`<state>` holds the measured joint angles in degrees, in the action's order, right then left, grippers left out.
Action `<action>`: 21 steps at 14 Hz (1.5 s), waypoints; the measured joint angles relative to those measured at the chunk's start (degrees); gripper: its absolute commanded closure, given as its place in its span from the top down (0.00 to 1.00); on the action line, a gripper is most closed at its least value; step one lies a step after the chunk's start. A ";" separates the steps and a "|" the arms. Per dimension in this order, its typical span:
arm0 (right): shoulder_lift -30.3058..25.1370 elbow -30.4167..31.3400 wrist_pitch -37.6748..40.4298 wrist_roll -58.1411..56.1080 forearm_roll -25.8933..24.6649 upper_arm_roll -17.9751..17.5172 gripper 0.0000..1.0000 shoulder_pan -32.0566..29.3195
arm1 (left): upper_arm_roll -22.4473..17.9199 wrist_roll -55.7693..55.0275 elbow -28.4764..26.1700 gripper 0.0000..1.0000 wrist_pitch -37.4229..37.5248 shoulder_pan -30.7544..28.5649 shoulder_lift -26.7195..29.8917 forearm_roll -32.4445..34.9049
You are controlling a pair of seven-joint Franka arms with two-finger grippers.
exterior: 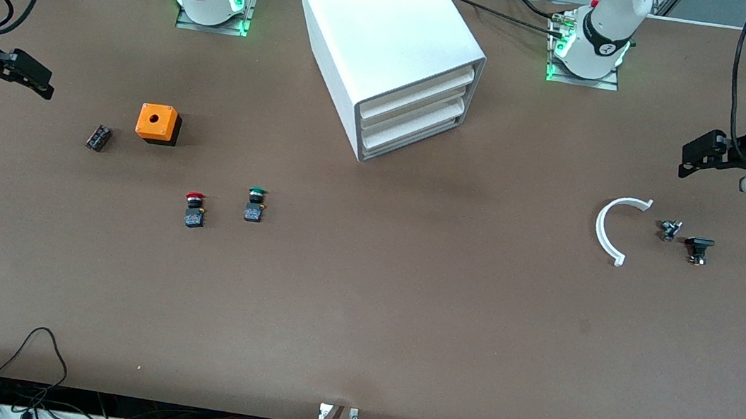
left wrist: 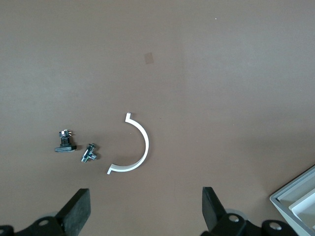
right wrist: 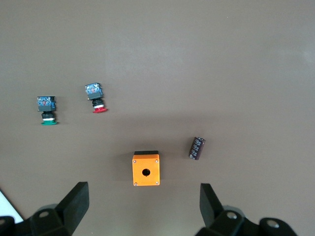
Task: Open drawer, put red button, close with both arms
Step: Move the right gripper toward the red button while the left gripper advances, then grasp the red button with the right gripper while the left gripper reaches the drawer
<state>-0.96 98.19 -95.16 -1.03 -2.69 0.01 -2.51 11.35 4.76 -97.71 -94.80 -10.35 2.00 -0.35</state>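
Two claws hang open and empty over opposite ends of the desk [exterior: 359,322], all three cabinet drawers shut.

The right claw [exterior: 30,76] is over bare desk near the orange box [exterior: 157,123] and a small dark capacitor [exterior: 98,137]; the left claw [exterior: 704,152] is above a white curved clip [exterior: 609,228] and two small metal parts [exterior: 669,229]. The red button [exterior: 194,210] lies just beside the green button [exterior: 255,204], nearer the front camera than the box. The drawer [exterior: 418,132], lowest in the white cabinet [exterior: 373,31], faces open desk.
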 measured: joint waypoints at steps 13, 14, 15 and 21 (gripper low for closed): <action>9.94 0.10 -3.63 -0.07 0.29 -0.70 1.00 0.46 | 1.34 0.00 0.18 1.00 0.10 0.36 -2.57 0.00; 11.03 0.11 -4.58 -0.07 0.31 -0.79 1.00 0.81 | 1.77 0.00 0.18 1.00 0.03 0.35 -3.19 0.00; 12.07 0.11 -5.52 -0.07 0.31 -0.81 1.00 1.18 | 2.04 0.00 0.16 1.00 -0.07 0.33 -3.78 0.00; 18.47 0.21 -12.84 -0.03 0.37 -0.97 1.00 3.56 | 3.42 0.00 -1.13 1.00 -0.02 0.34 -11.03 -1.83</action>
<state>17.51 98.41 -108.01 -1.07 -2.32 -0.96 1.05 14.77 4.76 -98.84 -94.81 -10.01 -9.03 -2.18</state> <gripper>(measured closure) 0.000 0.000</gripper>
